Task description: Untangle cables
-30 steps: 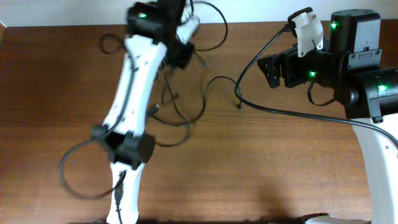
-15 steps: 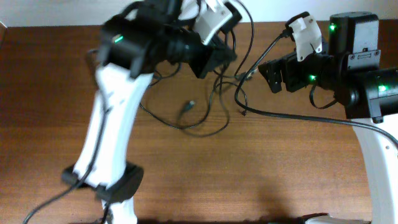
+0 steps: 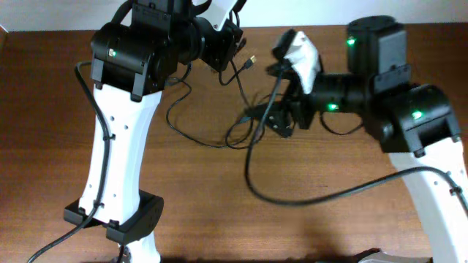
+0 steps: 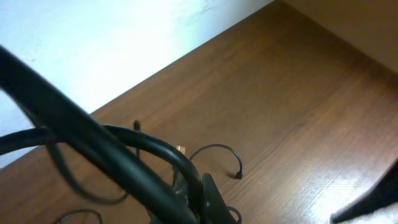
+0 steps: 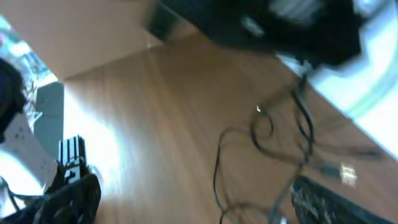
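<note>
Several thin black cables [image 3: 235,134] lie in a loose tangle on the brown table [image 3: 44,146] between the two arms. My left gripper [image 3: 225,45] is raised at the back and looks shut on cable strands that hang from it to the table; a metallic plug end [image 3: 251,61] dangles beside it. The left wrist view shows one finger [image 4: 208,198] and a thin cable with a plug [image 4: 238,175] below. My right gripper [image 3: 281,120] is open over the tangle's right side. In the right wrist view [image 5: 199,211], cable strands [image 5: 217,168] run between its spread fingers.
A thick black arm cable [image 3: 307,204] sweeps from the right gripper across the table's front right. Another thick arm cable [image 4: 81,124] crosses the left wrist view. The left arm's white link [image 3: 117,146] stands over the left half of the table. A white wall [image 3: 58,13] lies behind.
The left gripper rose and swung back, pulling cable strands up with it. The right arm moved left from the back right, and slightly up, over the tangle.
</note>
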You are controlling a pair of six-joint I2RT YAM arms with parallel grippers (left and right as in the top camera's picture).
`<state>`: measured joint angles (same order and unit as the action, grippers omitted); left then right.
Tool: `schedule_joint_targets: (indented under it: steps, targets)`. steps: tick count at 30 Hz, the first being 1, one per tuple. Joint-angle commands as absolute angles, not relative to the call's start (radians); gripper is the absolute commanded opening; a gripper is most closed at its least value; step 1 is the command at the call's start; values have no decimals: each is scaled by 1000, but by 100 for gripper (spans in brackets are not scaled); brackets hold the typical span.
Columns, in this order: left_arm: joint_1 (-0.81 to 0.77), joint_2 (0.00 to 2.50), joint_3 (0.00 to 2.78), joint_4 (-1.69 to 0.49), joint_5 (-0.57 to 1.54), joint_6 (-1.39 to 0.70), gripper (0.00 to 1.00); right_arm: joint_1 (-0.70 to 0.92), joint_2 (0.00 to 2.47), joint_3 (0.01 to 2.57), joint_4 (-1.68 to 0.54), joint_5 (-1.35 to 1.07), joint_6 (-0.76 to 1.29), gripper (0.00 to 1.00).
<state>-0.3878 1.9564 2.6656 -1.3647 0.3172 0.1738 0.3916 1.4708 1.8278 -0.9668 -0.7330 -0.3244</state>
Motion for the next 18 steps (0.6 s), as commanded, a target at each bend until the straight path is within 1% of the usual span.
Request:
schedule_joint_targets:
  steps: [1, 2, 3, 5, 10, 13, 18]
  targets:
    - [-388, 1958, 2669, -1366, 316, 133, 0, 504, 1464, 1840, -896, -482, -351, 96]
    - [-388, 1958, 2670, -1378, 330, 127, 0, 543, 1479, 1840, -880, -375, -396, 96]
    - [-388, 1951, 2671, -1386, 353, 127, 0, 558, 1487, 1840, -867, -319, -402, 96]
    - [-388, 1921, 2671, -1383, 398, 125, 0, 556, 1489, 1840, -847, -320, -419, 95]
    - [-388, 1810, 2671, -1356, 399, 116, 0, 556, 1489, 1840, -816, -330, -411, 95]
    - [-388, 1774, 2671, -1327, 396, 116, 0, 563, 1489, 1840, -781, -401, -365, 92]
    - [-388, 1770, 2672, -1277, 393, 116, 0, 664, 1491, 1840, -740, -411, -350, 91]
